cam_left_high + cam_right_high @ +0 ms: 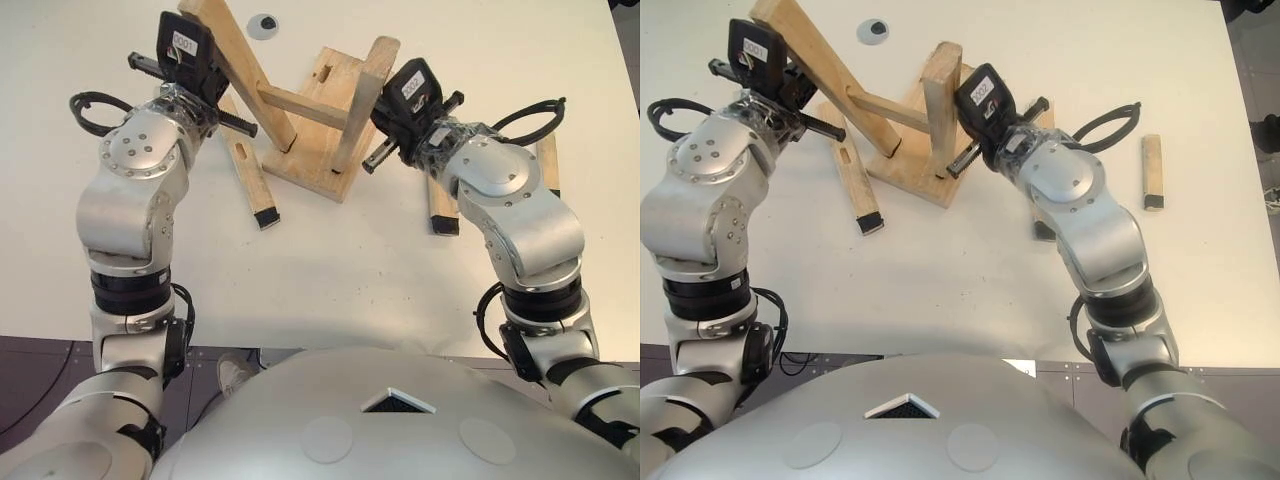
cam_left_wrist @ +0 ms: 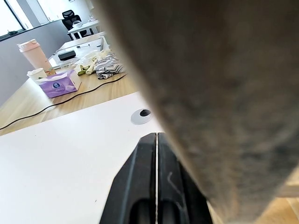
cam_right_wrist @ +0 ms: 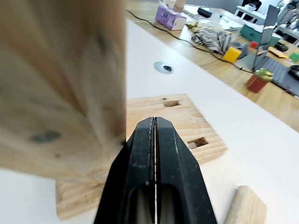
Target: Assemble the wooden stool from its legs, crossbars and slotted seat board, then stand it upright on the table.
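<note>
The seat board [image 1: 315,150] lies flat near the middle of the worktop's [image 1: 330,270] far edge. Open slots [image 3: 198,141] show on its upper face, so it is probably placed this way for the legs to be pressed down into it and the stool built upside down. Standing on it is a half-frame, a left leg [image 1: 240,60] and a right leg [image 1: 365,100] joined by a crossbar [image 1: 305,104]. The frame leans toward the worktop's left edge rather than standing upright. The left gripper [image 2: 156,137] is against the outer side of the left leg, and the right gripper [image 3: 154,120] is against the outer side of the right leg. In each wrist view the two fingers are clenched together with nothing between them and the wood runs alongside. They therefore seem to be bracing the frame from both sides rather than grasping it, probably to steady it over the slots. I cannot tell whether the leg ends are seated. A spare leg [image 1: 248,170] with a dark foot lies just left of the board, and another dark-tipped piece [image 1: 443,212] lies partly under the right forearm. A short bar [image 1: 1152,170] lies nearer the right edge, and all three are likely kept close for the second half. A round cable port [image 1: 265,25] sits by the far edge. The lean is the risk, since an uneven push could tip the frame off the board.
</note>
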### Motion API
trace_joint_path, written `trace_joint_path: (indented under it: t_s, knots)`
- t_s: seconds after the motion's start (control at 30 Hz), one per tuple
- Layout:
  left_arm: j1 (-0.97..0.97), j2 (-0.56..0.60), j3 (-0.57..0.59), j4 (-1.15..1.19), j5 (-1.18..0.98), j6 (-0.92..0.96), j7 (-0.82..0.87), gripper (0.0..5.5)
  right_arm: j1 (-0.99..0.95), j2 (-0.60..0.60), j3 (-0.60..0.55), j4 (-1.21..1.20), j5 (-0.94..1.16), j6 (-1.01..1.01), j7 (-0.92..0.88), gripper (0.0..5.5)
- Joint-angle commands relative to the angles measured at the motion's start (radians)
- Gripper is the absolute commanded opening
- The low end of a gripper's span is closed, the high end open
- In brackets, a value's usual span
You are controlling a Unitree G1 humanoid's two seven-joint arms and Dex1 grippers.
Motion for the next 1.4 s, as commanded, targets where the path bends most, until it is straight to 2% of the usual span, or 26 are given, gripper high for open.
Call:
trace_joint_path:
  t_s: [0.03, 0.13, 0.23, 0.33, 0.47, 0.53, 0.67, 0.8, 0.93, 1.07, 1.4]
  knots:
    - [-0.078, -0.056, -0.016, 0.191, 0.029, -0.113, -0.009, 0.0, -0.052, -0.029, 0.103, 0.07, -0.001, -0.027, 0.098, 0.02]
    - [-0.109, -0.078, -0.005, 0.321, 0.061, -0.201, 0.003, 0.0, -0.117, -0.023, 0.167, 0.129, -0.029, -0.083, 0.149, 0.02]
    - [-0.1, -0.071, 0.008, 0.338, 0.077, -0.229, -0.004, 0.0, -0.152, -0.019, 0.178, 0.157, -0.036, -0.112, 0.181, 0.02]
    - [-0.056, -0.043, 0.052, 0.289, 0.074, -0.219, -0.011, 0.0, -0.158, -0.059, 0.117, 0.198, -0.045, -0.144, 0.192, 0.02]
    - [0.05, 0.033, 0.132, 0.19, 0.038, -0.119, -0.065, 0.0, -0.206, -0.151, 0.036, 0.367, -0.095, -0.246, 0.222, 0.02]
    - [0.124, 0.099, 0.073, 0.127, -0.01, 0.008, -0.171, 0.0, -0.229, -0.167, 0.021, 0.457, -0.104, -0.287, 0.247, 0.02]
    - [0.199, 0.19, 0.025, -0.113, -0.251, 0.259, -0.388, 0.0, -0.297, -0.168, 0.02, 0.746, -0.153, -0.43, 0.279, 0.02]
    - [0.209, 0.273, -0.034, -0.245, -0.344, 0.372, -0.459, 0.0, -0.35, -0.191, 0.078, 0.929, -0.225, -0.568, 0.392, 0.02]
    - [0.207, 0.248, -0.135, -0.231, -0.329, 0.368, -0.432, 0.0, -0.348, -0.249, 0.069, 0.922, -0.214, -0.589, 0.563, 0.02]
    - [0.209, 0.203, -0.219, -0.137, -0.243, 0.282, -0.362, 0.0, -0.346, -0.281, 0.09, 0.923, -0.237, -0.619, 0.674, 0.02]
    - [0.203, 0.112, -0.293, -0.024, -0.189, 0.209, -0.321, 0.0, -0.36, -0.162, 0.049, 0.992, -0.227, -0.634, 0.682, 0.02]
